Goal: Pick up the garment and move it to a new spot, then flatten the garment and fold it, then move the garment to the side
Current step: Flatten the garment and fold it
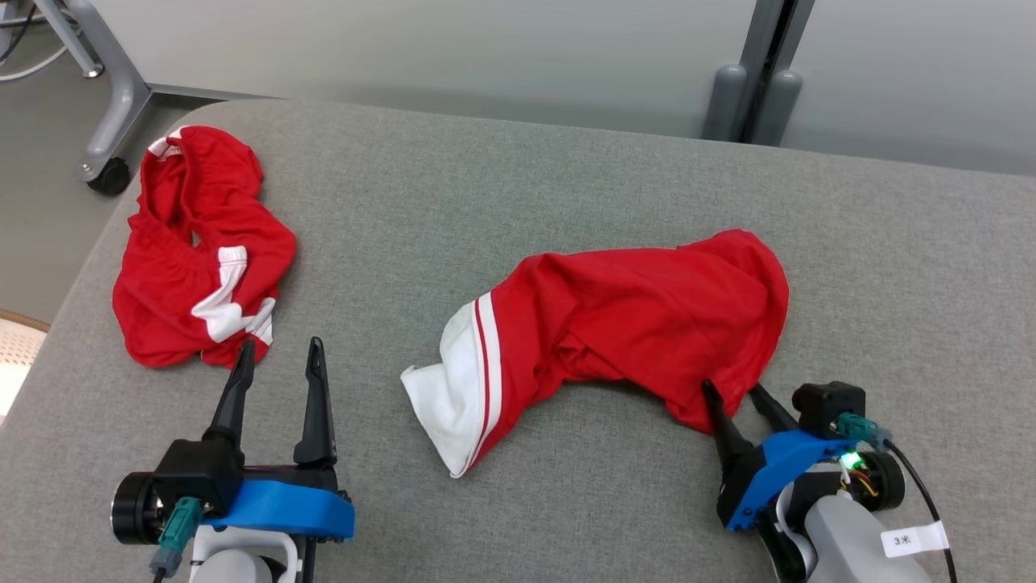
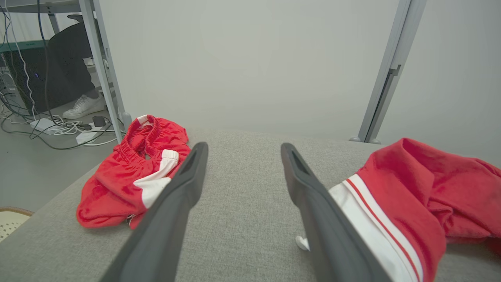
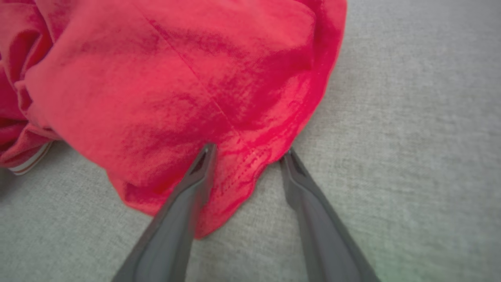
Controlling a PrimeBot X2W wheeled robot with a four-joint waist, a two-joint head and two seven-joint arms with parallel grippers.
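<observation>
The garment (image 1: 631, 316) was soft red cloth with a faint sheen, crumpled on the table (image 1: 566, 186), whose cover was matt grey woven fabric. Left of the garment, a second red garment (image 1: 198, 251) looked alike.

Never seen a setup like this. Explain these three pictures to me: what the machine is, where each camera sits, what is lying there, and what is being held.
It is a two-armed robot. One camera on its head looks down; one on each wrist looks along that arm's two dark fingers. On the grey padded table lie two red-and-white garments: a crumpled one at the left and a longer one in the middle. The left gripper is open over bare table. The right gripper is open with its fingers astride the longer garment's edge. Nothing is held yet.
</observation>
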